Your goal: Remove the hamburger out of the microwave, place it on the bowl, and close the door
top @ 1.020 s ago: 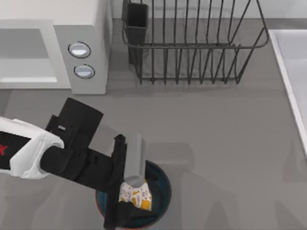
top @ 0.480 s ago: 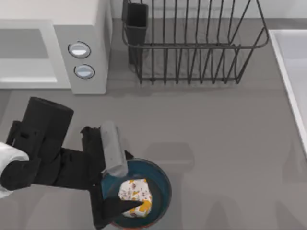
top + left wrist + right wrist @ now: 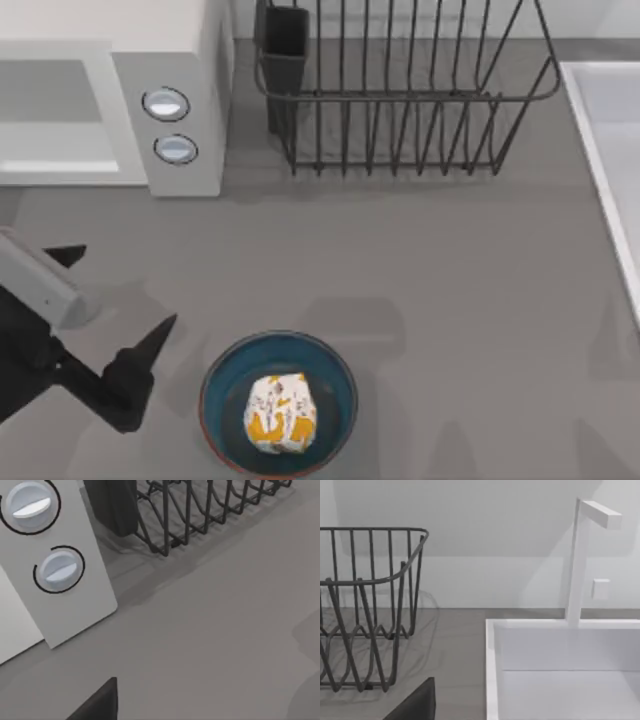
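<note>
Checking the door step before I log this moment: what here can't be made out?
- Microwave door: cut off by the top view's left edge, so open or shut is unclear.
- Left gripper: partly cut off at that edge; finger state unreadable.
- Hamburger underside: hidden inside the bowl.

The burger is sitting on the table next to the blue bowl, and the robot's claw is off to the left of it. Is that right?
Not quite. The top view shows the hamburger sitting inside the bowl, not on the table next to it. The rest is right: the left claw is off to the left of the bowl, apart from it.
</note>
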You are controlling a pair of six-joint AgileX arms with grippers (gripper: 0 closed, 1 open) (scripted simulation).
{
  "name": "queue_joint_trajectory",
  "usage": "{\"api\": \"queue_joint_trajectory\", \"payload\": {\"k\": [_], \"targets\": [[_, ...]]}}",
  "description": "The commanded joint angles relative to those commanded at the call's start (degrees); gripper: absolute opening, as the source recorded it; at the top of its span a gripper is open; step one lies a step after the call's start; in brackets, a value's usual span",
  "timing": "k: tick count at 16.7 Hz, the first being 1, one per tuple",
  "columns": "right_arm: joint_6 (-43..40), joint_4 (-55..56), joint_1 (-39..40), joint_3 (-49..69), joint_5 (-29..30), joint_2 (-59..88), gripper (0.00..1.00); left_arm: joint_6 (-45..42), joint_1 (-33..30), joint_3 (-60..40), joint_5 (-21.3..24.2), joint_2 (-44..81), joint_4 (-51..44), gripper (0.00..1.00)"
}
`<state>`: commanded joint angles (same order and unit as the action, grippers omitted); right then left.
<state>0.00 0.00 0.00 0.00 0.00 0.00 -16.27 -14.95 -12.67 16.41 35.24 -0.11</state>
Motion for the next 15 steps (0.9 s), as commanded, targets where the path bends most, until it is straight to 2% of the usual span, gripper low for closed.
{"api": "queue_joint_trajectory", "payload": {"k": [4,7,10,15], "targets": [[0.0,0.0,0.0,0.0,0.0,0.0,1.0,9.8,7.6,7.3,-9.4,-20.7,0.1,1.0],[0.0,0.0,0.0,0.0,0.0,0.0,1.0,14.4,12.3,11.0,-14.2,-30.6,0.1,1.0],[0.0,0.0,0.0,0.0,0.0,0.0,1.0,16.2,14.8,12.6,-16.3,-35.0,0.1,1.0],[0.0,0.0,0.0,0.0,0.0,0.0,1.0,16.3,14.9,12.7,-16.4,-35.2,0.1,1.0]]}}
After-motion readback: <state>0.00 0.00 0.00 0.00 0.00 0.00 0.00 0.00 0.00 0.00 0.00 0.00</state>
